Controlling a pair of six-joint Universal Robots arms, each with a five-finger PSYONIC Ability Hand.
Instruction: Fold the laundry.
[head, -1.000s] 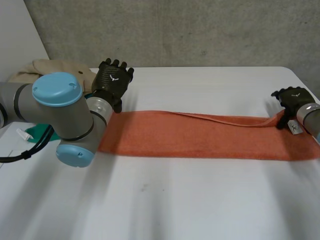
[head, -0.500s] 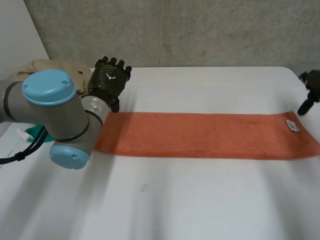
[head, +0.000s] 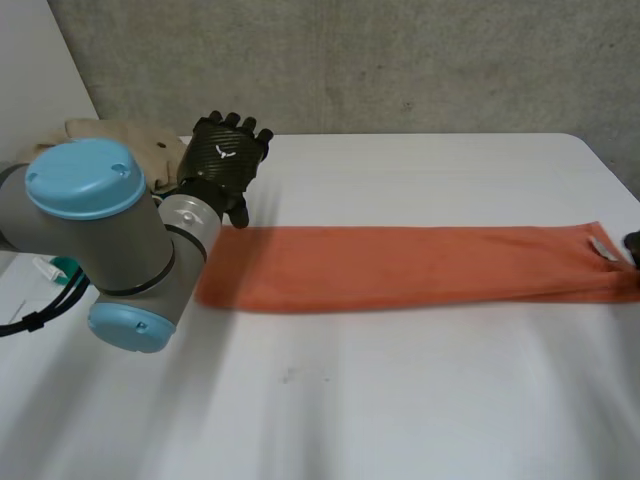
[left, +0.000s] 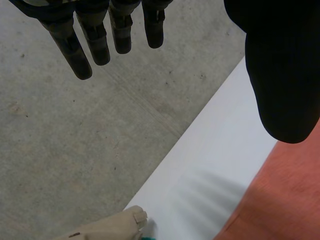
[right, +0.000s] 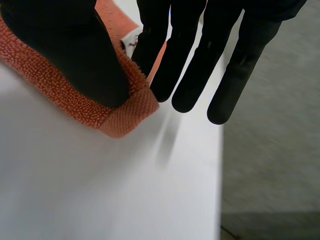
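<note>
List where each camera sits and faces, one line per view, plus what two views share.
Head view: between and behind the arms, looking down at the orange towel on the table; left arm and left hand show.
Left wrist view: along the open left hand, over the table's edge.
Right wrist view: along the right hand, pinching the towel's corner.
Shared: the towel.

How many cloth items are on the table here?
2 for sure: an orange towel stretched across the table's middle, and a beige cloth bunched at the far left corner behind the left arm. A teal scrap beside that arm may be a third, mostly hidden.
</note>
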